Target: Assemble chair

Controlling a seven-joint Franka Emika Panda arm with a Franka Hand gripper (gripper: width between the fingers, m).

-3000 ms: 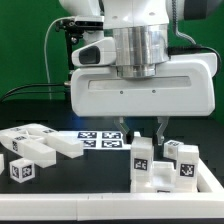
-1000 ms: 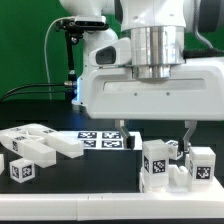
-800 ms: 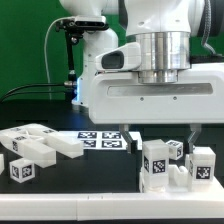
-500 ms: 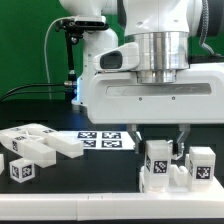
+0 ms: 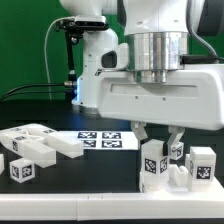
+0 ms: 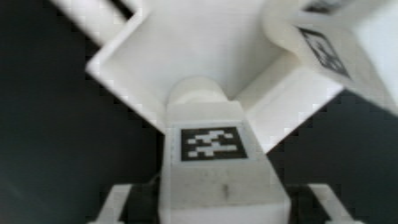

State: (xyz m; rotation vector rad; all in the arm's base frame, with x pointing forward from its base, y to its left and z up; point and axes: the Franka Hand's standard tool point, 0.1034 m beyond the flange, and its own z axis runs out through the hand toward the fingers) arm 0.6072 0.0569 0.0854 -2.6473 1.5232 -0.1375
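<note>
Tool (image 5: 160, 140) and part-built chair (image 5: 168, 182) meet at the lower right of the exterior view. The two fingers come down on either side of the upright block (image 5: 153, 163), the tall tagged piece at the near-left corner of the chair, and close on it. The wrist view shows the same block with its square tag facing the camera, set between the fingers (image 6: 128, 206), and white slabs of the chair spread away beyond it.

A second tagged block (image 5: 203, 165) stands just beside the held one, toward the exterior view's right. A smaller tagged piece (image 5: 176, 151) shows behind the finger on the view's right, partly covered by it. The two larger blocks stand on the chair's low white base on the black table (image 5: 100, 175).

The broad white robot body (image 5: 150, 95) fills the upper right and middle of the frame. It overhangs the chair and hides everything behind it.

The marker board (image 5: 103, 141) lies flat at the centre of the frame, near the finger on the view's left but apart from it. The loose parts (image 5: 35, 145) lie in a cluster at the lower left, well apart from the chair: a long bar, a slab and one tagged cube, some touching each other. A black cable (image 5: 30, 92) runs along the left edge in front of the green backdrop (image 5: 25, 45).
</note>
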